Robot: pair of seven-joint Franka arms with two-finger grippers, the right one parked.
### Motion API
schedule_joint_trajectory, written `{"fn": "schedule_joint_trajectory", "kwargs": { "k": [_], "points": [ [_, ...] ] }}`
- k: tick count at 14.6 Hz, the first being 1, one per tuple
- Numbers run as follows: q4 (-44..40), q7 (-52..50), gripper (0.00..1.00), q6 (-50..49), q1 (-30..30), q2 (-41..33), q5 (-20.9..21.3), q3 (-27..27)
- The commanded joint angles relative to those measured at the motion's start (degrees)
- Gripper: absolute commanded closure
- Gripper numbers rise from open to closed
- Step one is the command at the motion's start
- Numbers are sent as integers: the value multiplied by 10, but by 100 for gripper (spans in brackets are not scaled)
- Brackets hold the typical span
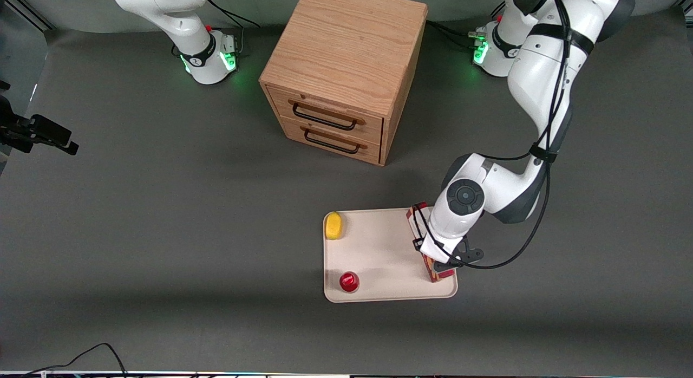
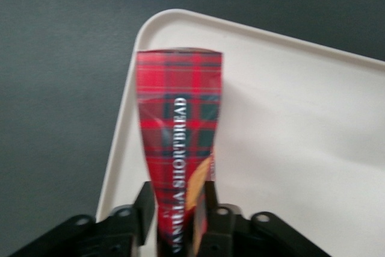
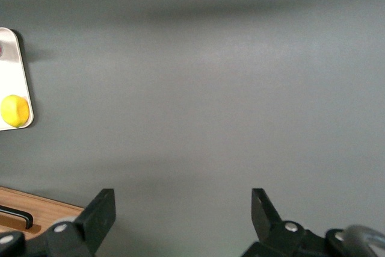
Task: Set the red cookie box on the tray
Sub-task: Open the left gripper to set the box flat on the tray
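The red cookie box (image 1: 433, 271) is a long, narrow tartan carton with white lettering (image 2: 179, 106). It lies over the cream-white tray (image 1: 379, 253) along the rim toward the working arm's end, close to a rounded corner of the tray (image 2: 289, 118). My left gripper (image 2: 178, 200) is shut on one end of the box, one black finger (image 2: 144, 206) pressed against each long side. From the front, the wrist hides the gripper (image 1: 431, 252) and the box's middle. Whether the box rests on the tray or hangs just above it does not show.
On the tray, a yellow lemon-like object (image 1: 334, 225) sits in the corner farther from the front camera. A small round red-capped object (image 1: 349, 281) sits in the nearer corner. A wooden two-drawer cabinet (image 1: 344, 69) stands farther back on the grey table.
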State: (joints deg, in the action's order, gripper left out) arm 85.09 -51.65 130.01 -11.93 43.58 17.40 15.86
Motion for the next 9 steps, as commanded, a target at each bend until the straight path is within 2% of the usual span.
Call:
{"fn": "schedule_joint_trajectory", "kwargs": {
  "k": [1,3,5,6,7,9],
  "points": [
    [-54,-7,0,-136,-2,-26,-18,19],
    [-101,6,0,-251,-1,-50,-48,32],
    [-124,86,0,-339,13,-87,-101,29],
    [-114,129,0,-372,26,-119,-116,27],
    [-87,147,0,-389,30,-160,-113,18],
    [2,174,0,-388,31,-258,-116,-8]
  ]
}}
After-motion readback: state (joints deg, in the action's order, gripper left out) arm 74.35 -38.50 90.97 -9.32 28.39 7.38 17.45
